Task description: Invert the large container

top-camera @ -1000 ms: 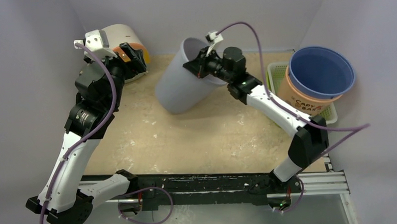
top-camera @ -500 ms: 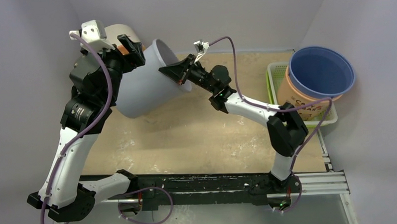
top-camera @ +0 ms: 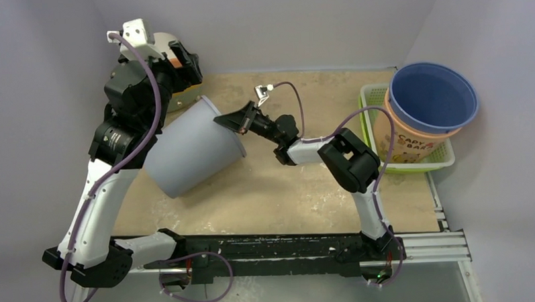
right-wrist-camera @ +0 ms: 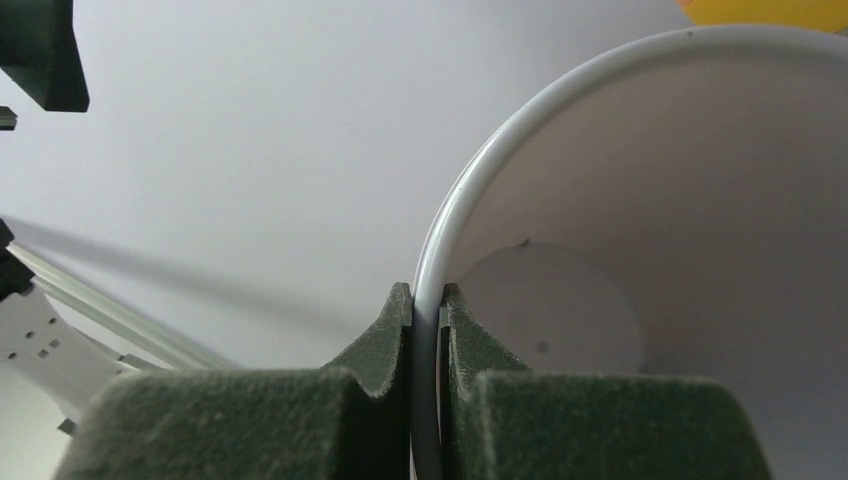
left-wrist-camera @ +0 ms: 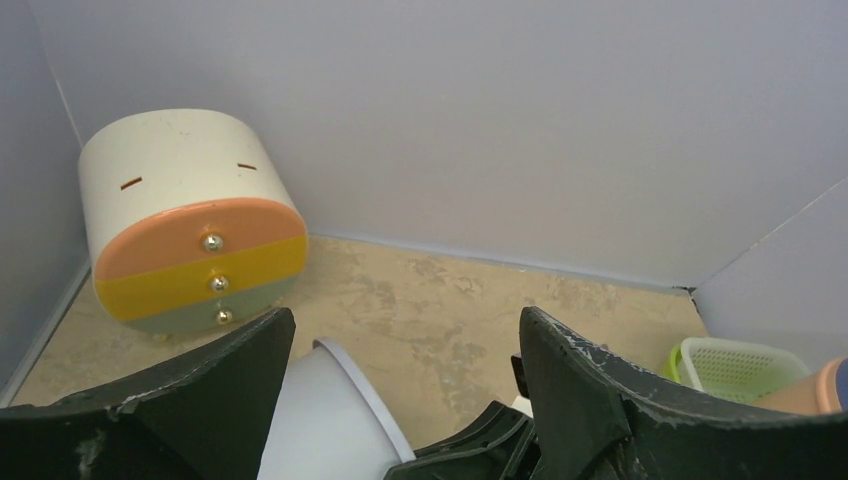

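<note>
The large grey container is tipped over, its mouth facing up and right and its base pointing down-left over the table's left side. My right gripper is shut on the container's rim; in the right wrist view the pads pinch the rim, one inside and one outside, and the container's inside shows. My left gripper is open and empty, just above and behind the container. The left wrist view shows the container's rim between its open fingers.
A cream drawer unit with an orange, yellow and green front lies in the back left corner. A blue bucket sits on an orange tub in a green basket at the right. Grey walls enclose the table.
My right gripper has carried the container left and down, tipping it further over. My left arm has reached forward a little, its gripper still open.
</note>
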Motion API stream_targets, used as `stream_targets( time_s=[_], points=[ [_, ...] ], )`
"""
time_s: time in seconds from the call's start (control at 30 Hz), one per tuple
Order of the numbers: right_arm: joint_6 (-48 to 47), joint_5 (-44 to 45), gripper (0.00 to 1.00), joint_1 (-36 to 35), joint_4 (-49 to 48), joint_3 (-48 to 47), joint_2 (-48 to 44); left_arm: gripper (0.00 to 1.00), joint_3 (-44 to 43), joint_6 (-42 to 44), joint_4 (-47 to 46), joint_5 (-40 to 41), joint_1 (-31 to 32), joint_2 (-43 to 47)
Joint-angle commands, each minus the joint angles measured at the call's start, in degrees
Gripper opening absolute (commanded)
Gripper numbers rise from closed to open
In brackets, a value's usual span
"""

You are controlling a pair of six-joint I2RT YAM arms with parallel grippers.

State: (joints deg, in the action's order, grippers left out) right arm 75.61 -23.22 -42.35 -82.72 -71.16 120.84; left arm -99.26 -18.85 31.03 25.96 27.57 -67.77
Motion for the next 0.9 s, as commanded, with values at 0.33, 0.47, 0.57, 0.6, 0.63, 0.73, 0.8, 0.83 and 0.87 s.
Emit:
stream_targets(
  time_s=[0.33, 0.47, 0.57, 0.6, 0.63, 0.73, 0.8, 0.83, 0.87],
  points=[
    [20.6, 3.1, 0.00, 7.9, -33.7, 11.4, 10.1, 0.80, -1.2, 1.4, -1.0, -0.3, 0.4, -1.0],
    [19.4, 3.1, 0.00, 10.7, -33.7, 15.2, 10.7, 0.80, -0.7, 1.8, -1.0, 0.1, 0.4, -0.8],
    [18.1, 2.7, 0.00, 12.1, -32.9, 18.3, 11.3, 0.80, 0.2, 1.9, -1.4, 0.5, 0.4, -0.6],
    [17.8, 2.7, 0.00, 12.5, -32.6, 18.9, 11.6, 0.80, 0.6, 1.9, -1.5, 0.6, 0.4, -0.5],
    [17.6, 2.7, 0.00, 12.9, -32.5, 19.5, 12.1, 0.80, 1.2, 1.9, -1.9, 0.5, 0.4, -0.4],
    [16.6, 2.6, 0.00, 13.8, -32.0, 20.7, 13.5, 0.80, 2.6, 1.8, -2.7, 0.3, 0.4, -0.2],
    [15.3, 2.5, 0.02, 14.2, -30.7, 21.4, 13.6, 0.80, 3.3, 1.9, -2.7, 0.4, 0.4, -0.2],
    [14.4, 2.5, 0.02, 14.2, -29.9, 21.6, 13.3, 0.80, 3.5, 2.0, -2.9, 0.4, 0.4, -0.2],
    [13.4, 2.4, 0.03, 14.2, -28.6, 21.8, 12.9, 0.80, 3.9, 2.0, -3.0, 0.4, 0.4, -0.1]
  ],
)
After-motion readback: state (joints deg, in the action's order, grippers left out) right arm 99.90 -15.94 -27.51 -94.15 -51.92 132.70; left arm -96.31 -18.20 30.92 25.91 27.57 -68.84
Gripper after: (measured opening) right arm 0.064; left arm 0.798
